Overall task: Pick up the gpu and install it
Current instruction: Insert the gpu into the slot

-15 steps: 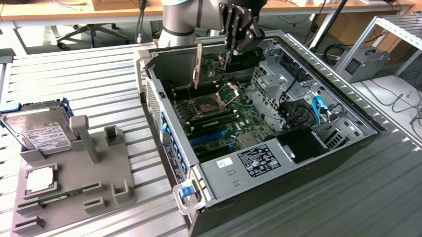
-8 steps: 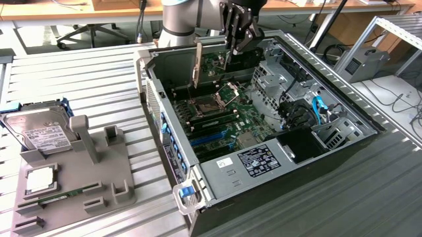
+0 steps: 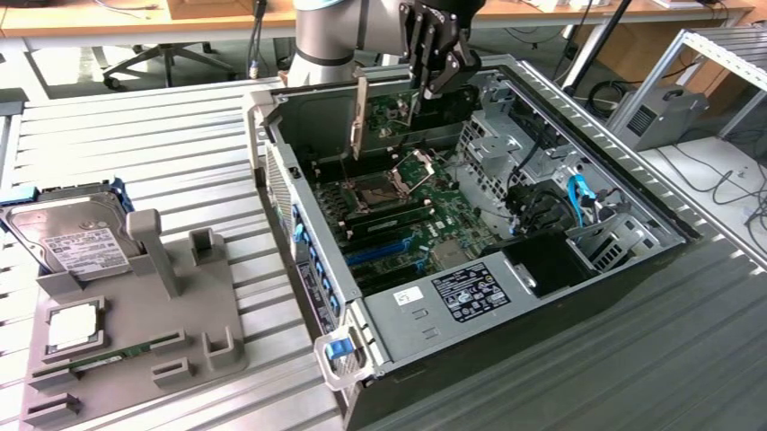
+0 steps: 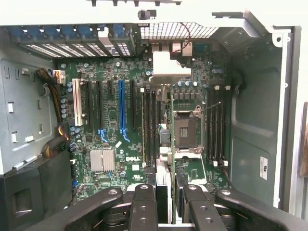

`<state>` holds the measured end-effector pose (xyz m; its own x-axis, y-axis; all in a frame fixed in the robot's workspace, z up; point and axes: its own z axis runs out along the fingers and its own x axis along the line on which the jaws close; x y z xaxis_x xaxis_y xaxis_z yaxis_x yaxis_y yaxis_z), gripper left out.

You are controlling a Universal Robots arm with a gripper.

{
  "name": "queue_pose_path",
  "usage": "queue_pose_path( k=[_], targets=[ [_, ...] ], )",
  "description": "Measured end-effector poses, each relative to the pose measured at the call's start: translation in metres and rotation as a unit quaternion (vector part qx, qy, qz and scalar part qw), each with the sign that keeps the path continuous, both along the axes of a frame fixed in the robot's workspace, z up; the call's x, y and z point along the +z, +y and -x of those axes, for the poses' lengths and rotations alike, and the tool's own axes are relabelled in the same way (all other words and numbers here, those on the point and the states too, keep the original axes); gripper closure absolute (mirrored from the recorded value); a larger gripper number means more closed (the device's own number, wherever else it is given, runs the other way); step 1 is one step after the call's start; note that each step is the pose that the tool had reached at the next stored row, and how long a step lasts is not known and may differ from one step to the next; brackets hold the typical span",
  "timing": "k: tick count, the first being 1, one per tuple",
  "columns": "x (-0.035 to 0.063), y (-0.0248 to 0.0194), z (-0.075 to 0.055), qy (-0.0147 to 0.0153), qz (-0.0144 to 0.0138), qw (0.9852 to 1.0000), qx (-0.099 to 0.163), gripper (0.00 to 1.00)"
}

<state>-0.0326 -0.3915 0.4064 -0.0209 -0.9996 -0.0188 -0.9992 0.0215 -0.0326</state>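
The grey arm (image 3: 326, 36) reaches in from the far side, its wrist turned so the black gripper (image 3: 408, 115) points straight down. Its fingers (image 3: 454, 63) are drawn in partway, pinched on the top edge of the gpu (image 3: 359, 117), which hangs upright beneath them.

Green motherboard (image 4: 115, 139), blue slot (image 4: 121, 108), black gripper (image 3: 434, 90)

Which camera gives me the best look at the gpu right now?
The exterior view: the gpu hangs upright from the end effector above the open case, its long silver bracket in plain sight. The wrist view sees the card edge-on, a thin strip running up between the fingers.
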Motion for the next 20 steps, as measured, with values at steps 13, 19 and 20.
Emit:
queue_pose_path(
  k=[13,19,20],
  targets=[
    [0.0012,-0.0008,0.0,-0.005,-0.0005,1.0,0.0,0.73],
    [0.0035,-0.0008,0.0,-0.0055,-0.0004,1.0,0.0,0.73],
    [0.0038,-0.0008,0.0,-0.0056,-0.0004,1.0,0.0,0.73]
  ],
)
